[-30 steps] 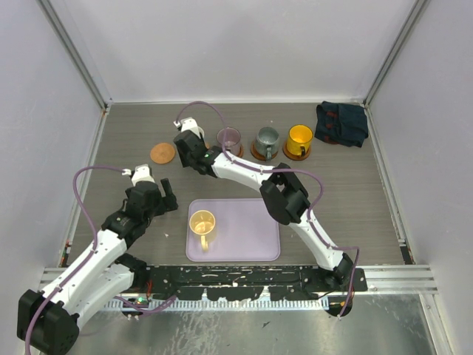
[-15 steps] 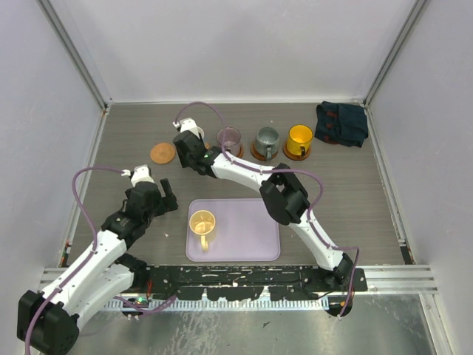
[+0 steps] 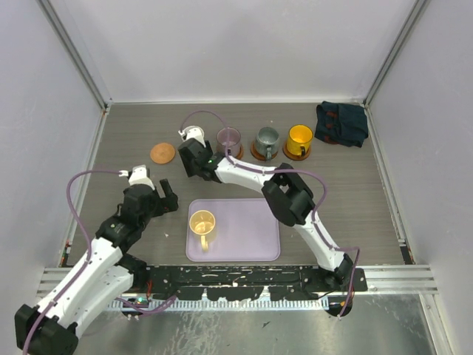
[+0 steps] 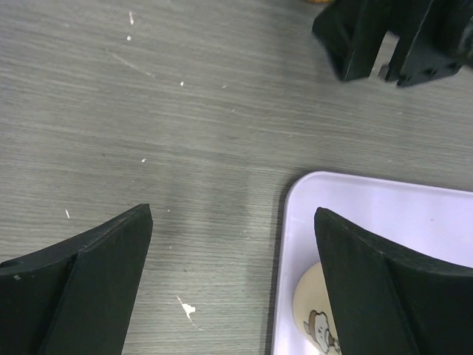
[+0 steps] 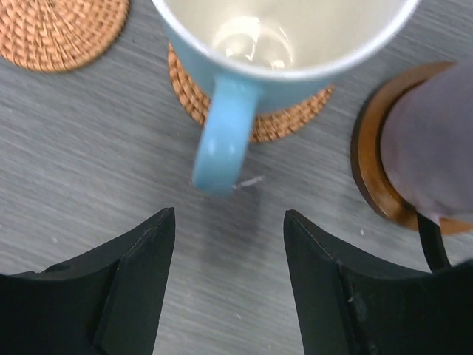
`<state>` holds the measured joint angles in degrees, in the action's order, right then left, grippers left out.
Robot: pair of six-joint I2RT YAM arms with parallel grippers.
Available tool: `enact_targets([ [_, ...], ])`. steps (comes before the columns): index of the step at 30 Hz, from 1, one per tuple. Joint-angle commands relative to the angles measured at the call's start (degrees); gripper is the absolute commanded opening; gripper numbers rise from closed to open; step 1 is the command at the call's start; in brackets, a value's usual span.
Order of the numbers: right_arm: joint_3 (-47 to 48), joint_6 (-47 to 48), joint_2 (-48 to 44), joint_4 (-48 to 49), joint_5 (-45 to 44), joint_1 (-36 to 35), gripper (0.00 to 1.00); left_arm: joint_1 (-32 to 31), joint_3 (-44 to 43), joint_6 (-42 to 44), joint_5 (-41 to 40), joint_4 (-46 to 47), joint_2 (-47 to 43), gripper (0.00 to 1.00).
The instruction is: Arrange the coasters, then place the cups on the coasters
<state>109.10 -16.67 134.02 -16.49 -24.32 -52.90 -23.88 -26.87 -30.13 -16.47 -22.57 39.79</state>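
Four cups on coasters, fifth on the tray

Over the back of the grey wood-grain table the right hand had its fingers apart, gripping nothing. Just past the fingertips was the light blue handle of the white cup, pointing back at the hand, touching neither finger. That cup sat off-centre on a round woven brown-orange coaster; top view hid it under the arm. Just right of it the translucent purple cup sat on a brown wood-rimmed coaster, then the grey-green cup and the yellow-orange cup, each on a coaster. Left of the white cup lay one bare woven coaster. The cream-yellow cup stood on the lavender rectangular tray, near its left edge, handle toward the arm bases. Beside the tray's far left corner the left hand hovered, fingers wide apart, empty. A dark folded cloth lay in the far right corner.
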Motion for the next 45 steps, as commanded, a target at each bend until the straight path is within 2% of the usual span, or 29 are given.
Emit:
enact_targets([
  [1,-4.66,-0.65,-11.45,2.71,-1.3,-0.54,0.66,0.33,-1.39,1.95,2.89,-0.18,-6.61,0.93],
  [5,-9.09,-0.48,-17.01,3.31,-2.56,-0.53,0.68,0.28,-1.45,1.21,7.76,-2.11,-10.91,0.92],
  [11,-14.3,0.2,-24.89,3.4,-6.0,-0.53,0.68,0.03,-1.53,-1.08,16.65,-5.94,-12.75,0.9],
  [18,-19.95,1.08,-32.04,4.43,-13.8,0.32,0.83,-3.32,-1.81,-2.41,17.73,-9.82,-14.59,0.88],
  [24,-24.05,0.14,-36.62,5.77,-14.07,2.75,0.85,-10.23,-1.64,-3.1,16.45,-8.13,-14.44,0.88],
  [30,-29.45,-1.12,-41.59,8.21,-13.31,4.84,0.84,-18.9,-1.19,-5.35,10.39,-9.23,-13.73,0.89],
  [45,-37.11,-1.76,-48.51,10.14,-13.15,6.18,0.84,-30.12,-1.66,-8.98,2.56,-9.47,-6.05,0.92],
])
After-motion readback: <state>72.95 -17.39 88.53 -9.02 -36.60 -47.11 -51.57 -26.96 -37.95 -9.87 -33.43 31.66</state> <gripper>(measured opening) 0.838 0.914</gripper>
